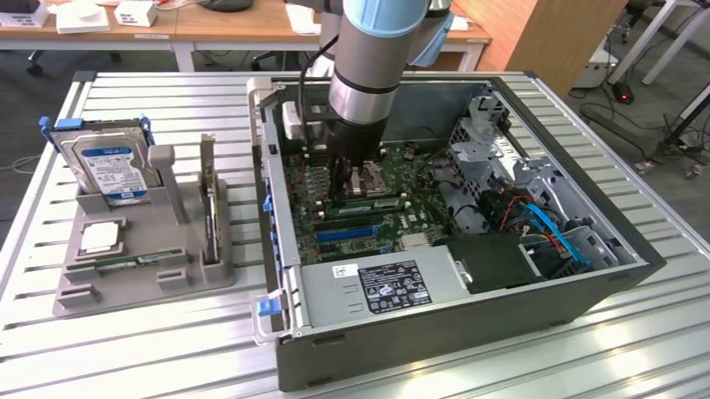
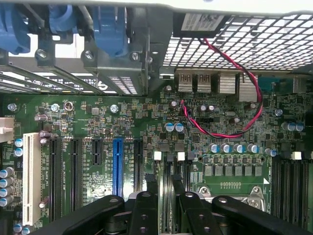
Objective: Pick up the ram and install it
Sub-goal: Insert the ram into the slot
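My gripper (image 1: 357, 191) reaches down inside the open computer case (image 1: 444, 324), right over the motherboard (image 1: 332, 179). A long narrow green stick, the ram (image 1: 373, 202), lies along the memory slots just under the fingertips. I cannot tell whether it touches them. In the wrist view the two black fingers (image 2: 145, 208) stand apart, and my gripper (image 2: 167, 196) has nothing visible between them. Black memory slots with white latches (image 2: 157, 155) run under the fingers.
A grey holder (image 1: 145, 278) stands at the exterior view's left. It carries a hard drive (image 1: 111, 166), a square silver chip (image 1: 100, 238) and a thin board on edge (image 1: 208, 208). Inside the case are the power supply (image 1: 377, 287), blue cables (image 1: 554, 233) and a red-black wire (image 2: 244, 98).
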Tool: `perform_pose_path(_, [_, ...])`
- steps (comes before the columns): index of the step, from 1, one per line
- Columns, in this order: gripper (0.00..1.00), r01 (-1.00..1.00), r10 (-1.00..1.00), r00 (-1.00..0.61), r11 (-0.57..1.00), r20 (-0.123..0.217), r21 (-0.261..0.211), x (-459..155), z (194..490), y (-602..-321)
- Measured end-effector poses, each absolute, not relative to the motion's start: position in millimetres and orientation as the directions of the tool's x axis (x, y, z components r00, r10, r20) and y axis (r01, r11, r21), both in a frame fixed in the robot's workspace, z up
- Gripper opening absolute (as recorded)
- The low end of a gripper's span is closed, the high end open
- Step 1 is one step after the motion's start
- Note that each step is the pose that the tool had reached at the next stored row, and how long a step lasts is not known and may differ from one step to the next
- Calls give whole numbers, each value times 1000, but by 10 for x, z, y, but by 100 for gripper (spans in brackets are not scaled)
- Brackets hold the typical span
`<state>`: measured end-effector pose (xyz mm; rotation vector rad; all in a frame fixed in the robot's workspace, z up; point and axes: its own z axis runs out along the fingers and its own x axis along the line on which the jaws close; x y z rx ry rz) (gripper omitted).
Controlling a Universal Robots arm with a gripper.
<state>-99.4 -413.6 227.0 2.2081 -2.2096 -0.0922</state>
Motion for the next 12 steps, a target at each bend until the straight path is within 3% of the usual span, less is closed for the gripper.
perform_pose_path(12, [24,-999,-1000,-2,0,-30,53,-994,2258,-4136])
